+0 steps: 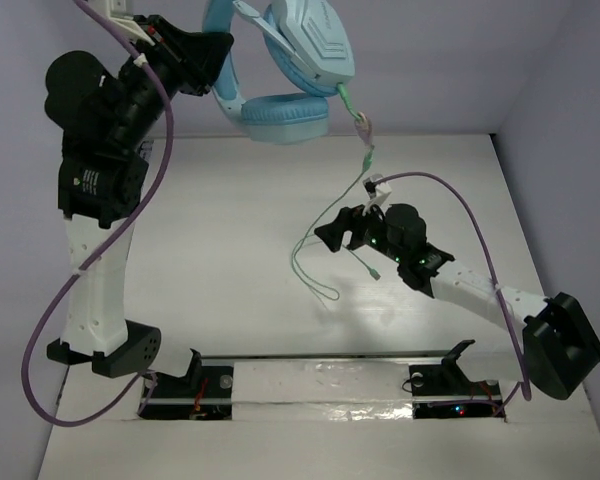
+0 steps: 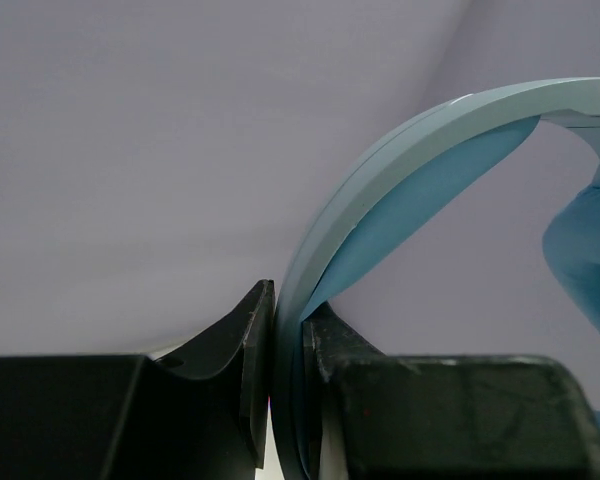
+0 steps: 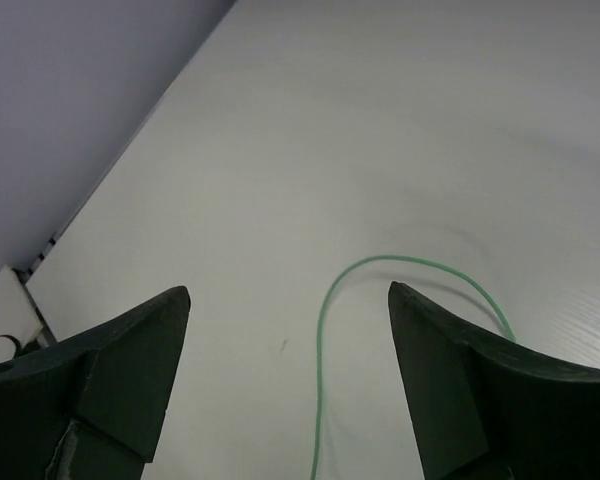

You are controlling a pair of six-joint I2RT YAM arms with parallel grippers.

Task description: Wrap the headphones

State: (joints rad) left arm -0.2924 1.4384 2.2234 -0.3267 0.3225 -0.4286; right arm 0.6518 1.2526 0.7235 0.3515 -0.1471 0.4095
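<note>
The light blue headphones (image 1: 285,70) hang high in the air at the top of the top view, held by their headband. My left gripper (image 1: 220,50) is shut on the headband (image 2: 380,190); in the left wrist view the band sits pinched between the two black fingers. The thin pale green cable (image 1: 315,255) drops from the right cup, past an inline piece, and loops on the table. My right gripper (image 1: 335,232) is open well above the table, over the cable loop (image 3: 325,340), which lies between its fingers without touching them.
Purple arm cables (image 1: 100,250) trail along both arms. The white table (image 1: 230,230) is bounded by lavender walls at the back and sides. Two black mounts stand at the near edge (image 1: 205,375).
</note>
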